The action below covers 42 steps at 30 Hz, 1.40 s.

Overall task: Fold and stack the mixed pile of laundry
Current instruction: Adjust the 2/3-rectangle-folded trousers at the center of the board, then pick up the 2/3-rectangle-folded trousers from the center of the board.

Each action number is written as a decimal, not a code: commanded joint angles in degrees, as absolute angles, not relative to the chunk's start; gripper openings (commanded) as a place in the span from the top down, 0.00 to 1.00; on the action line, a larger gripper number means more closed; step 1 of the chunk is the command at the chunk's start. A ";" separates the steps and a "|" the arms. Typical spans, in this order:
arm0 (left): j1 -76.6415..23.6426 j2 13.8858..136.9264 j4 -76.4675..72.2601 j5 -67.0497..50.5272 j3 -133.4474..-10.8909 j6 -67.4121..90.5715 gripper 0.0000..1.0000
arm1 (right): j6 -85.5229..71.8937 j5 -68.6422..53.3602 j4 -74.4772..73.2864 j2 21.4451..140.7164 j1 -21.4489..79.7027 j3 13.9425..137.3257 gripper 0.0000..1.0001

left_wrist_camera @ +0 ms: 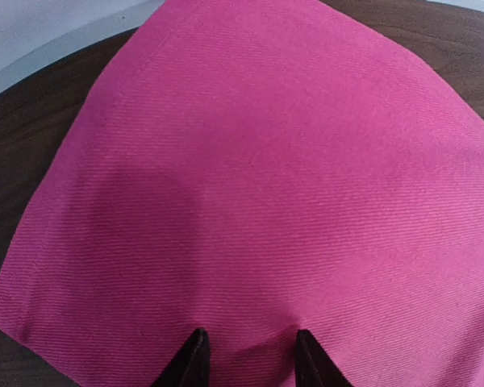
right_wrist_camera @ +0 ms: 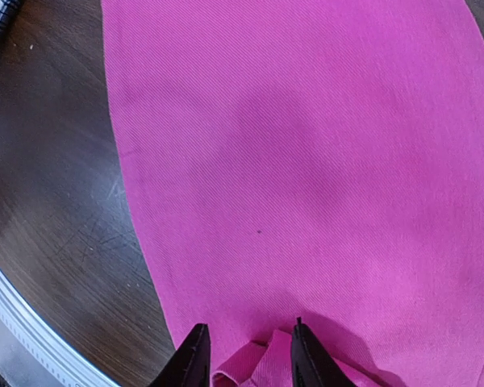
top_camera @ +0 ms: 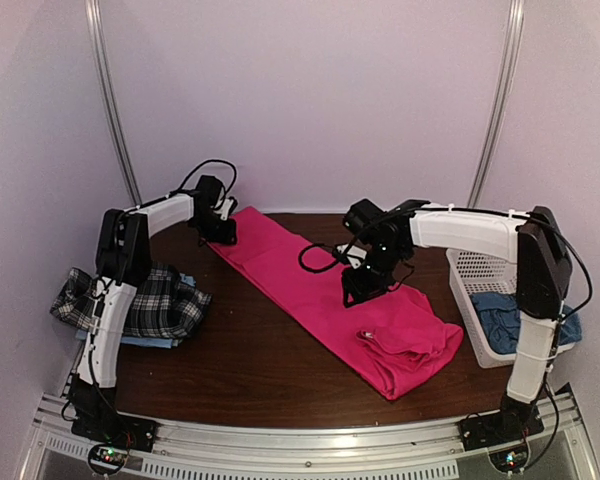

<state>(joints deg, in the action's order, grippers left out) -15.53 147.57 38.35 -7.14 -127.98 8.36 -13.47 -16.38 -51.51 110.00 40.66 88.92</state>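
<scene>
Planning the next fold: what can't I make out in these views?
- Top view: light blue shirt mostly covered by plaid shirt.
- Top view: blue cloth in basket partly behind right arm.
- Top view: left pincer and right pincer tips hidden by their wrists.

The trousers (top_camera: 320,285) lie aslant across the bench (top_camera: 250,365), from 11 o'clock to 4 o'clock. The left hand (top_camera: 223,232) is at their 11 o'clock end, the right hand (top_camera: 360,292) over their middle. At 9 o'clock a shirt (top_camera: 160,300) lies on another garment (top_camera: 148,343). At 3 o'clock stands the basket (top_camera: 468,268), a cloth (top_camera: 500,315) in it.
</scene>
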 commanded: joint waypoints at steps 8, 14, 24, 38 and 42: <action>-1.64 131.17 42.83 2.47 -97.28 16.30 0.73 | -15.87 -10.70 -55.35 110.10 37.47 87.99 0.56; -0.97 123.05 28.05 -13.66 -92.80 15.25 0.51 | -13.51 -11.17 -55.97 111.92 36.86 95.11 0.55; 4.62 133.30 36.60 -9.01 -116.72 10.79 0.32 | -15.29 -19.50 -52.50 113.04 36.52 89.94 0.54; 6.15 146.76 47.48 -9.17 -127.43 0.64 0.24 | -15.14 -18.42 -53.68 115.54 36.34 85.88 0.56; 5.88 147.48 49.97 -9.97 -125.50 -3.06 0.34 | -14.88 -18.02 -53.90 115.22 35.61 85.36 0.56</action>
<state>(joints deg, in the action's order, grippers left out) 5.85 145.82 45.25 -8.19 -127.15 1.50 -14.98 -18.65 -52.93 115.13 36.47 86.32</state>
